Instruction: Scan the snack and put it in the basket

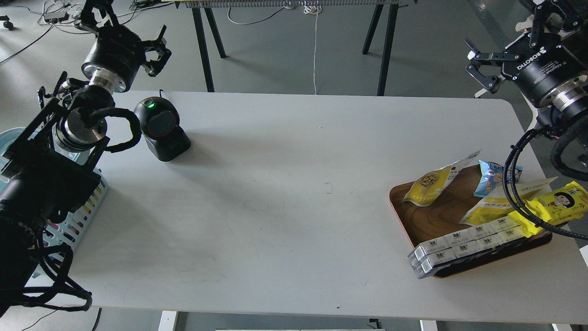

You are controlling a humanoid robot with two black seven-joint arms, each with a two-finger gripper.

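The snack (pixel 434 184), a flat pouch with a yellow lower part and a picture of tan balls, lies on the brown wooden tray (pixel 441 216) at the right of the table. The light blue basket (pixel 80 216) shows at the left edge, mostly hidden by my left arm. My left gripper (pixel 158 48) hangs open above the table's far left corner, close to the black scanner (pixel 161 128) with its green light on. High at the far right, my right gripper (pixel 477 66) is open with nothing between its fingers, well above the tray.
Also on the tray lie a small blue packet (pixel 491 177), a second yellow and white pouch (pixel 498 202), a yellow packet with a cartoon face (pixel 558 204) and a row of white boxes (pixel 464 246). Black table legs (pixel 386 46) stand behind the white table (pixel 294 207).
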